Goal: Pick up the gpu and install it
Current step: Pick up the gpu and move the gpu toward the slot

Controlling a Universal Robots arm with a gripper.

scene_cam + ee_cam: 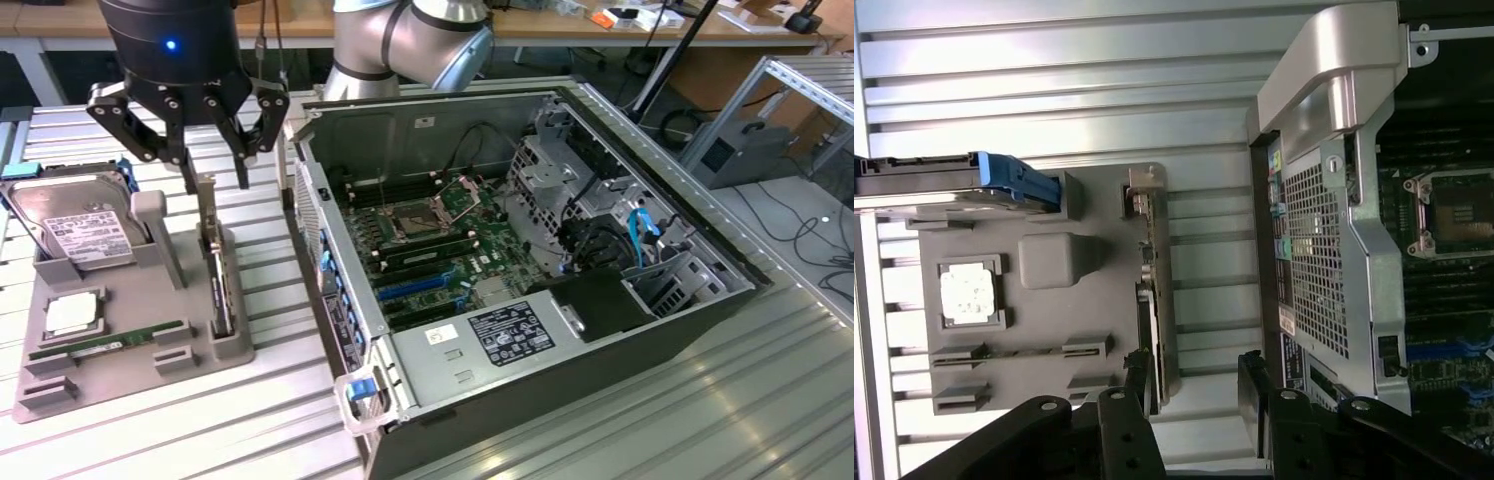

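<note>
The gpu [214, 262] stands on its edge in a slot of the grey holder tray [160, 372], at the exterior view's left beside the open computer case [400, 395]. It reads as a thin card with a silver bracket end. My gripper [198, 160] hangs above the card, open, nothing between its fingers. In the wrist view the gpu [1157, 285] appears edge-on as a narrow strip. My gripper [1196, 392] stands open there, one black finger [1138, 385] close beside the card's end, the other finger [1254, 392] over bare table.
On the tray also sit a silver hard drive [78, 238], a square processor chip [72, 313] and a narrow memory stick [107, 345]. The case holds the motherboard with blue card slots [414, 290]. Its perforated rear panel [1316, 255] lies close to the tray.
</note>
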